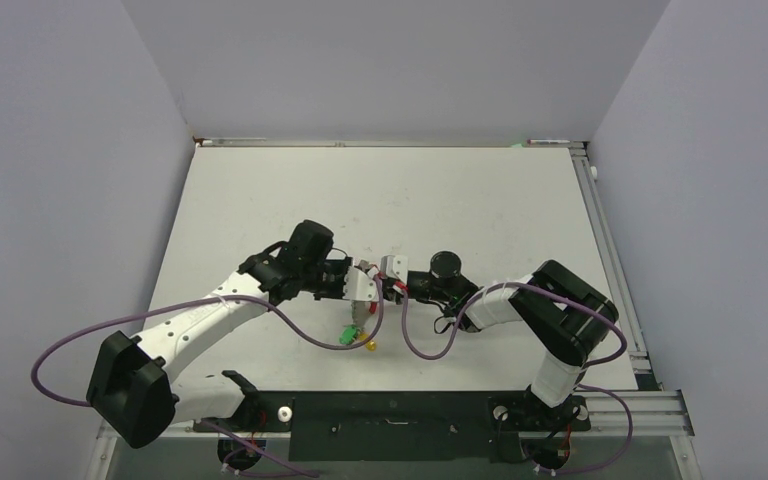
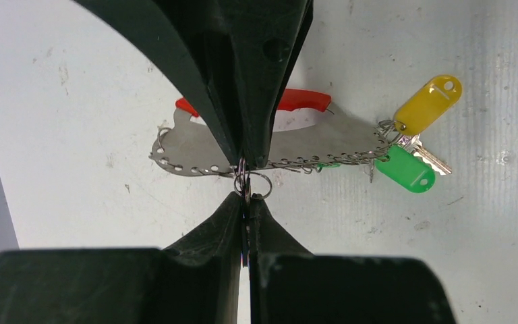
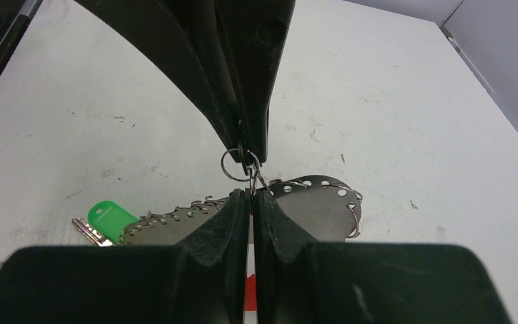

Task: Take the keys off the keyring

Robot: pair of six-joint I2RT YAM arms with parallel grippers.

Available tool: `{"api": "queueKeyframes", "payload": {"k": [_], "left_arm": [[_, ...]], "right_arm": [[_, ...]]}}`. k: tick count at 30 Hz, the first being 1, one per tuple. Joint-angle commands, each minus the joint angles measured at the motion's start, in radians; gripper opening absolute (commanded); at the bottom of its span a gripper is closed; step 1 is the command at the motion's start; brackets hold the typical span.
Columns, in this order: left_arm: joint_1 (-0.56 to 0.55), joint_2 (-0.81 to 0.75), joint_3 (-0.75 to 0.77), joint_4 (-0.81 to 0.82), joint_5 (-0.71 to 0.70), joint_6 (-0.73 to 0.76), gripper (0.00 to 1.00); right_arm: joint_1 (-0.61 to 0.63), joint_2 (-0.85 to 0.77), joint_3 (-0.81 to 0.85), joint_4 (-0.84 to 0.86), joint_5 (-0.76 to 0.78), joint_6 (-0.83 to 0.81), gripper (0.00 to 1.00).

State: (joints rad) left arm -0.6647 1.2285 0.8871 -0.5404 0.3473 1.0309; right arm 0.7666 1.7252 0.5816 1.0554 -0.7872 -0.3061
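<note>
The keyring lies on the table below my two grippers: a grey perforated metal half [image 2: 310, 145] and a red half [image 2: 303, 99]. It also shows in the right wrist view [image 3: 320, 209]. My left gripper [image 2: 246, 197] is shut on a thin key held edge-on, with a small split ring [image 2: 260, 183] sticking out at its tips. My right gripper [image 3: 251, 194] is shut on the small split ring, tip to tip with the left one. A yellow tag [image 2: 428, 101], a green tag [image 2: 408, 170] and a bare key [image 2: 434, 157] lie at the keyring's far end.
In the top view both grippers [image 1: 380, 280] meet over the near middle of the white table [image 1: 460, 200], with the green tag [image 1: 346, 335] and yellow tag [image 1: 368, 345] lying below. Grey walls enclose the table. Purple cables loop beside each arm.
</note>
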Motion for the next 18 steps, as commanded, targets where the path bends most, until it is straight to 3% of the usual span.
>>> {"api": "queueKeyframes", "payload": {"k": [1, 10, 18], "left_arm": [[0.032, 0.017, 0.024, 0.047, -0.007, -0.060, 0.00], [0.054, 0.076, -0.004, 0.139, -0.021, -0.086, 0.00], [0.054, 0.092, -0.017, 0.144, 0.004, -0.096, 0.00]], "right_arm": [[0.003, -0.046, -0.016, 0.173, 0.018, 0.128, 0.05], [0.016, -0.030, -0.106, 0.469, -0.002, 0.294, 0.05], [-0.011, -0.008, -0.112, 0.500, 0.022, 0.306, 0.05]]}}
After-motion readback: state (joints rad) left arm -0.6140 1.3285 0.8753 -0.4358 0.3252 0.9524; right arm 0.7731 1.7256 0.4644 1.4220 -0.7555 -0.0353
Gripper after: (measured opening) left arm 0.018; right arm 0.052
